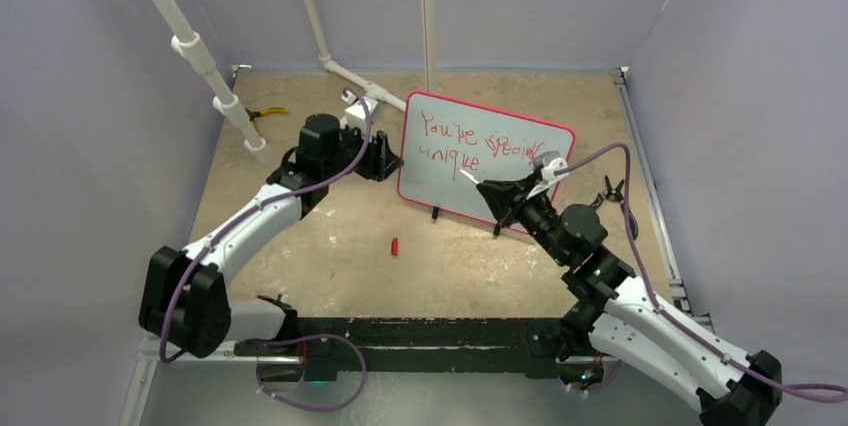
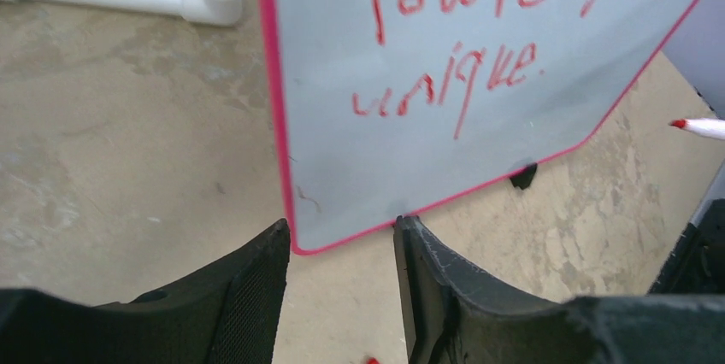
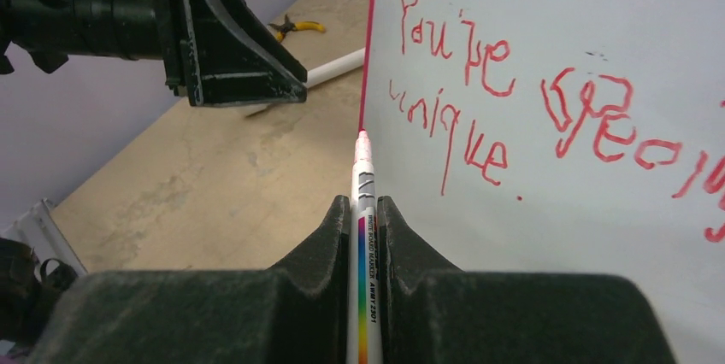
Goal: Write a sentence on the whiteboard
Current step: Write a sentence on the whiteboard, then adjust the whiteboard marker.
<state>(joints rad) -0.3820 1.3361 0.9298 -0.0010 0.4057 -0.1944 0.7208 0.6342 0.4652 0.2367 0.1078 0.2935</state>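
While the right gripper [image 3: 367,203] is clamped on the barrel of a white dry-erase marker [image 3: 362,178], its red felt tip aimed at the whiteboard [image 1: 440,186], the left gripper [image 2: 340,240] hangs with jaws apart just beside the board's left edge, holding nothing. The board stands propped on small black feet at the middle of the tan table, between the two grippers. The sentence [image 1: 478,138] fills its upper part in two red lines.

The board is probably light, stiff and smooth-faced, so pen pressure may slide or tip it; the pink frame along the left edge is the likeliest place to brace it. The marker is slim and slick, and is best pinched mid-barrel, as it is here.

The second word of the top line is scrawled and hard to read, and both wrist views crop it. The board's rear support is hidden. The tip appears clear of the surface. A red cap [image 1: 394,246] lies on the table near the board.
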